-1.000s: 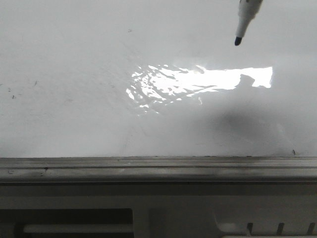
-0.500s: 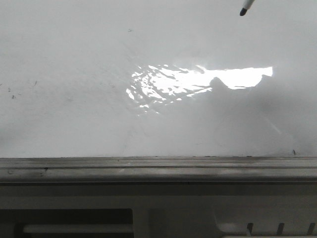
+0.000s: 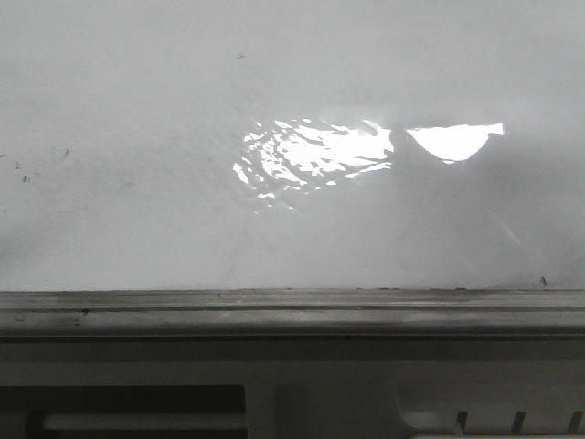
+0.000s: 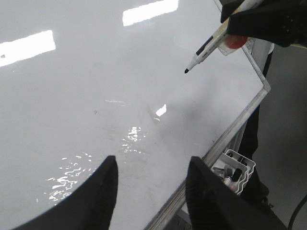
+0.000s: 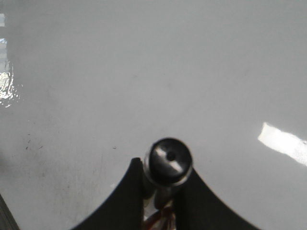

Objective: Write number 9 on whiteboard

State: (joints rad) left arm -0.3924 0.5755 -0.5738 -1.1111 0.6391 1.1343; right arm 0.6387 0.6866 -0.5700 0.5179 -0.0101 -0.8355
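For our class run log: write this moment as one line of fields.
stage: pre-writing | right gripper: shut on marker, tip above whiteboard | left gripper: open, empty | number 9: none visible

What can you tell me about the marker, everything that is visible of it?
The marker is a slim pen with a pale barrel, dark bands and an uncapped black tip. The right claw is shut on it. It slants down toward the whiteboard, its tip above the surface and not touching. No 9 is drawn yet.
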